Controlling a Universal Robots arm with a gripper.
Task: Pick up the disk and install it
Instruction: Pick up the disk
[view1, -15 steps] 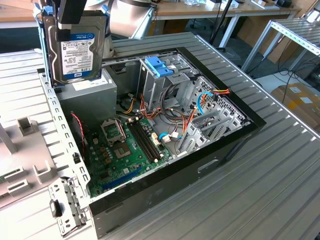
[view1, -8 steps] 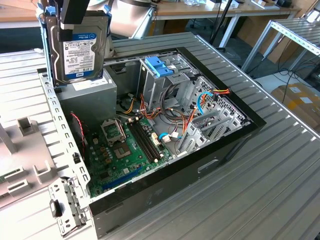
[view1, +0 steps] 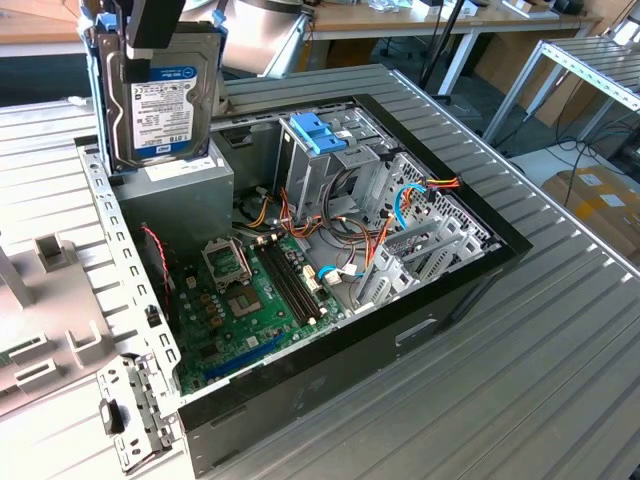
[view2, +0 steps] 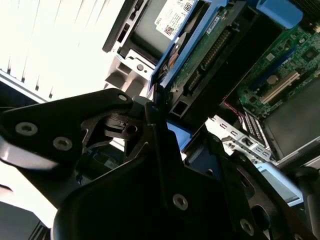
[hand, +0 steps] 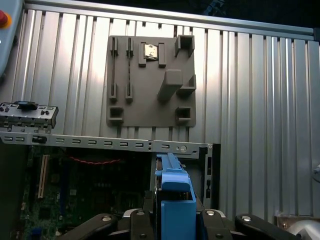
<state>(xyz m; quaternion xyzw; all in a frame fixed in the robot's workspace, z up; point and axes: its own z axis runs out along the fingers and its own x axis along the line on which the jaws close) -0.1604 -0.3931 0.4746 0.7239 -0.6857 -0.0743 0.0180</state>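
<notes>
The disk (view1: 160, 95) hangs upright on edge, its white-and-blue label facing the exterior camera and blue rails along its sides. It is above the back corner of the open computer case (view1: 470, 285), at the exterior view's left, just over the grey power supply (view1: 185, 190). My gripper (view1: 150, 22) is shut on the disk's top end. The first wrist view looks down a blue rail of the disk (hand: 175, 197) clamped between my gripper's (hand: 175, 222) black fingers (hand: 137, 225). The second wrist view shows the disk's green circuit board (view2: 210, 47) above the gripper's linkage.
Inside the case are a drive cage with a blue bracket (view1: 318, 130), bundled cables (view1: 385, 225) and the motherboard (view1: 245, 300). A grey fixture plate (hand: 150, 82) lies on the ribbed metal table (view1: 560, 380) beside the case. Benches and a cardboard box (view1: 600, 200) stand behind.
</notes>
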